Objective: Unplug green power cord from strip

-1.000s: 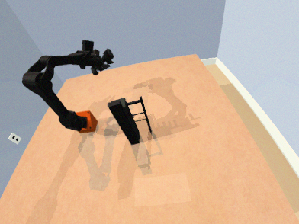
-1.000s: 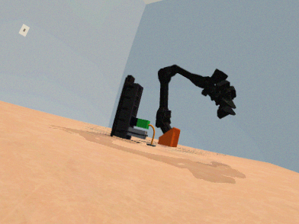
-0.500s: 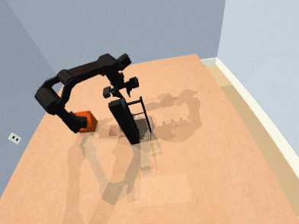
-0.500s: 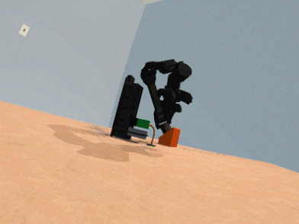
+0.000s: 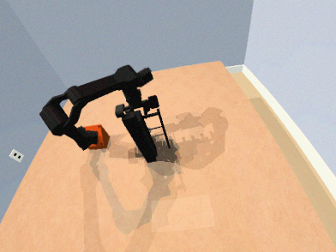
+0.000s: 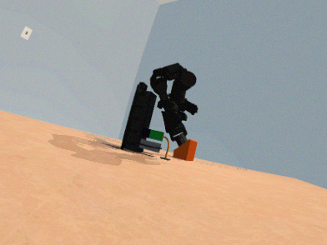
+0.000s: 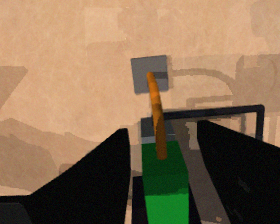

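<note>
Right now the wrist view gives the most: the green plug sits between the two dark fingers, w/ gaps showing on both sides, so the gripper is part-spread around it and pinching nothing. An orange cord arcs up from the plug to a small grey square lying on the counter. A thin black frame runs just behind.

Exterior view shows what the wrist cam can't: the plug still seated in the side of the upright black power strip, grey blocks stacked just under it, cord curling down to the counter beside the orange base of the arm.

Top view hides the plug entirely; the arm folds over the strip, and the frame reads as a ladder-like rack beside it.

Count: 1 arm, 1 strip, 1 green plug, 1 cord, 1 orange base, 1 wall outlet.
</note>
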Robot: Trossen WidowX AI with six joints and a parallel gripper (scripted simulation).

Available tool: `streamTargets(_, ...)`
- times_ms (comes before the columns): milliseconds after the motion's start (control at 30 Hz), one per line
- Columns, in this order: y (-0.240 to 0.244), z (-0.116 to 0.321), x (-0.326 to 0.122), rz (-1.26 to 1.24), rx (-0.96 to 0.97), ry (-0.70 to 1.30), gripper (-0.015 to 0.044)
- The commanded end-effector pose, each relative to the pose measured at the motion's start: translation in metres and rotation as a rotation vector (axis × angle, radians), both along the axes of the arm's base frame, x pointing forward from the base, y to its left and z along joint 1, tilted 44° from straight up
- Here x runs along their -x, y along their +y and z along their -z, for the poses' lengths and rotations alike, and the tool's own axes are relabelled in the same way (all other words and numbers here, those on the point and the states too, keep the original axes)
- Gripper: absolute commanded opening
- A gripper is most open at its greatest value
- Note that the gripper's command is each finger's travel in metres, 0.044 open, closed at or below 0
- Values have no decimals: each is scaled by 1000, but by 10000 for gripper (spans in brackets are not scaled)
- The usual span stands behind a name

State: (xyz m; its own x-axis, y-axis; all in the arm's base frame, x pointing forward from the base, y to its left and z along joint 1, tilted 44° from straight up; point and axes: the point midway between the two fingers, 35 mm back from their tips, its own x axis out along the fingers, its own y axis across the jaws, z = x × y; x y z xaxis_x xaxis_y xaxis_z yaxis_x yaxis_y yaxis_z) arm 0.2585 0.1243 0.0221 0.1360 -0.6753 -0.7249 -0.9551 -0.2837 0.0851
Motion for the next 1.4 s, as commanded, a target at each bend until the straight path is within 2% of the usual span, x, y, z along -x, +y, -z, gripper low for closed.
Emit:
streamTargets(0, -4, -5, -2, -5, 2, 1, 160)
streamTargets(633, -25, -26, -9, -4, 5, 1, 160)
streamTargets(1067, -33, -17, -11, -4, 5, 1, 160)
streamTargets(1200, -32, -19, -11, 3, 3, 0, 55)
streamTargets(1367, -32, -19, -11, 3, 3, 0, 22)
